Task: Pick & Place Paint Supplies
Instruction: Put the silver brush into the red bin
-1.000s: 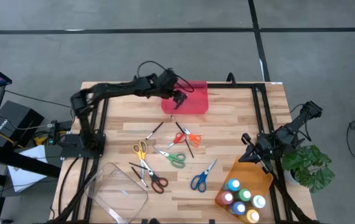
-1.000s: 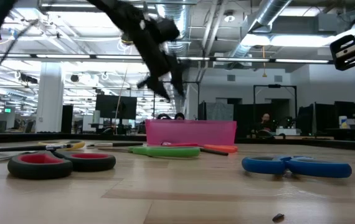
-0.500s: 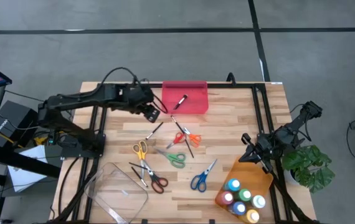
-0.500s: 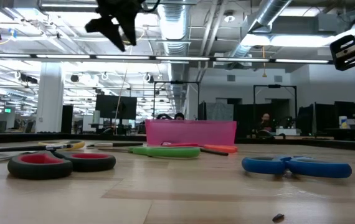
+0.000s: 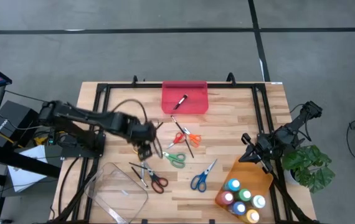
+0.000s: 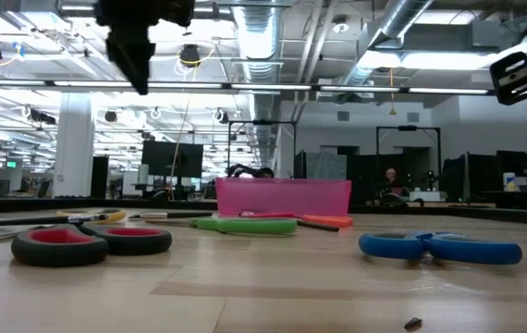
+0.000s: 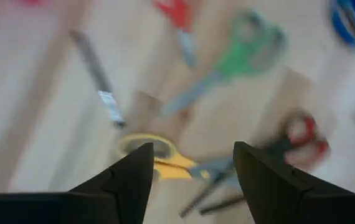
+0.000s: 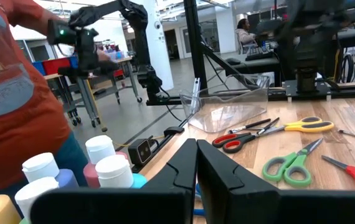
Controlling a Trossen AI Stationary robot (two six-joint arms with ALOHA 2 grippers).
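Note:
My left gripper (image 5: 142, 142) hangs open above the table's middle left, its fingers standing over the yellow-handled scissors (image 7: 159, 163) without touching them. In the left wrist view the green scissors (image 7: 246, 46), red scissors (image 7: 302, 134) and a thin dark stick (image 7: 96, 74) lie flat around them. Another dark stick (image 5: 181, 101) lies in the red tray (image 5: 193, 107). The white-capped paint bottles (image 5: 243, 196) stand in the orange tray (image 5: 252, 169). My right gripper (image 5: 253, 154) waits shut beside that tray at the table's right.
Orange-handled scissors (image 5: 190, 137), green scissors (image 5: 175, 159), blue scissors (image 5: 200, 178) and red scissors (image 5: 156, 182) lie spread over the table's middle. A clear tray (image 5: 116, 190) sits at the near left corner. A person in an orange shirt (image 8: 15, 93) stands at the table's near side.
My left gripper has left the red tray at the far edge, swinging left and then toward the near edge until it is over the yellow scissors. A dark stick now shows lying in the red tray where the gripper was. My right arm has kept still.

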